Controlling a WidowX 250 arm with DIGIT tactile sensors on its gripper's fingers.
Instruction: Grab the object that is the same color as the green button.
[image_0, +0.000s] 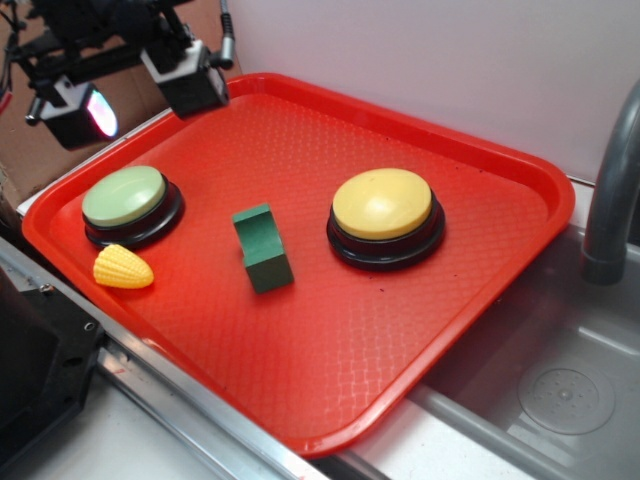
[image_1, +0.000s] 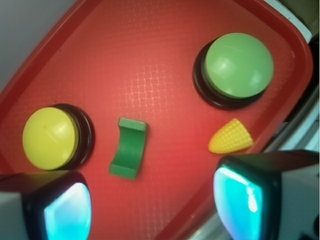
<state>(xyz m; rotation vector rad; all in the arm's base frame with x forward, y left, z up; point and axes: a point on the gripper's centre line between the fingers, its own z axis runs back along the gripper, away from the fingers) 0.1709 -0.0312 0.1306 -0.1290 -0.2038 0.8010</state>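
Note:
A small dark green block (image_0: 262, 249) with a curved hollow lies near the middle of the red tray (image_0: 300, 400); it also shows in the wrist view (image_1: 129, 148). The pale green domed button (image_0: 129, 198) on a black base sits at the tray's left, and in the wrist view (image_1: 236, 66) at upper right. My gripper (image_0: 140, 88) hangs high over the tray's far left corner, open and empty, well apart from the block. In the wrist view the gripper (image_1: 152, 210) has its two glowing pads wide apart, with the block ahead between them.
A larger yellow domed button (image_0: 383, 209) sits right of the block. A yellow toy corn (image_0: 122, 268) lies in front of the green button. A grey sink (image_0: 565, 395) with a faucet pipe (image_0: 612, 195) is to the right. A white wall stands behind the tray.

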